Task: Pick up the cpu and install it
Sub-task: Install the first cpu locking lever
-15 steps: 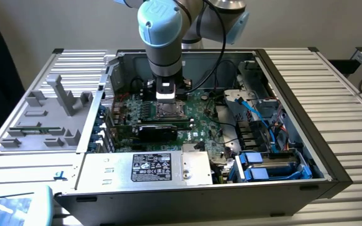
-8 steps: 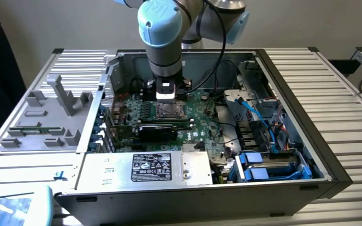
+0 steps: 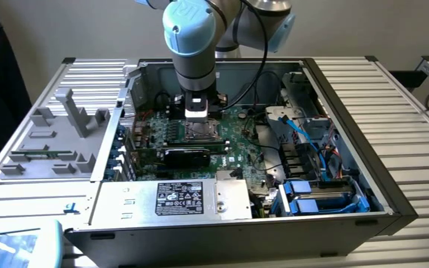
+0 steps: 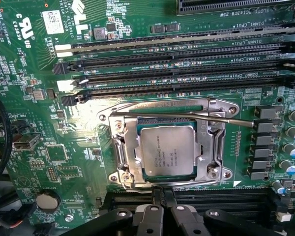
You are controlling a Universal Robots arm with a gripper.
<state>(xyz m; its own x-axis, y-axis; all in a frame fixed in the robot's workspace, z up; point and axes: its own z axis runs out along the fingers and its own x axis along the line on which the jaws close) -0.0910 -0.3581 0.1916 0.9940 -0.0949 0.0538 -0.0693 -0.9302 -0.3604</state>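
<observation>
I see an open PC case, silver PSU box w/ label at its front, and blue cables toward the exterior view's right. A grey plastic fixture lies beside it on the exterior view's left. Green mobo carries DIMM slots and prob. a coin cell.

The arm is cut off by the exterior view's upper edge. Below it, the gripper covers the far part of the socket, and what lies in the socket is too small to make out there. In the wrist view the fingertips hide a sliver of the socket's frame beside the cpu (its printing too fine to read). Whether they touch the frame cannot be told. Near the socket, the label on the silver box is unreadable.
</observation>
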